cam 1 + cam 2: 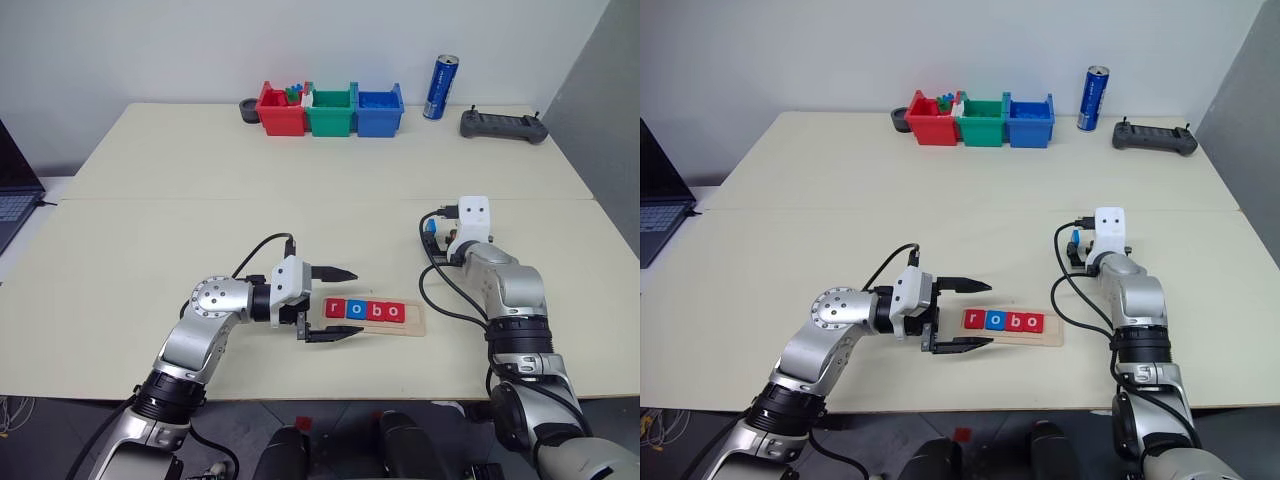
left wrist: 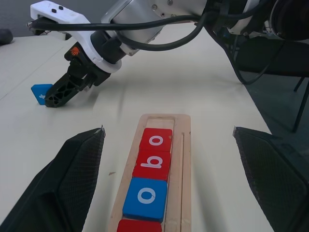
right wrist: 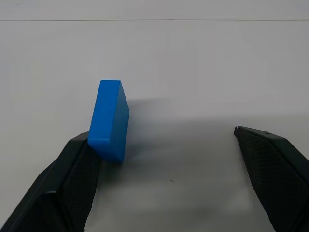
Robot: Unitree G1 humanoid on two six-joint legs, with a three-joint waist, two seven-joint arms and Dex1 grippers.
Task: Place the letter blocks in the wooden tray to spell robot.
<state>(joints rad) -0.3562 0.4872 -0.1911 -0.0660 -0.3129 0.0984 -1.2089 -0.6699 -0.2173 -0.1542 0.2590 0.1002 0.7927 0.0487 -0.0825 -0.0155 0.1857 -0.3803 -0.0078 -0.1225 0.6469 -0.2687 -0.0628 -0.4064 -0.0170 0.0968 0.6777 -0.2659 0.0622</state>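
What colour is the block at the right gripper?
Blue block; clearest in the right wrist view.

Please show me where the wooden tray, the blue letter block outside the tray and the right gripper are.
wooden tray (image 2: 186, 145): left wrist view, on its bare pale rim.
blue letter block (image 3: 110, 118): right wrist view, on its blue face.
right gripper (image 3: 166, 159): right wrist view, midway between its open fingertips.

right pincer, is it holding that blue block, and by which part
Nothing is held. The right pincer is open around the blue block, which stands on edge against one finger; the other finger is well clear.
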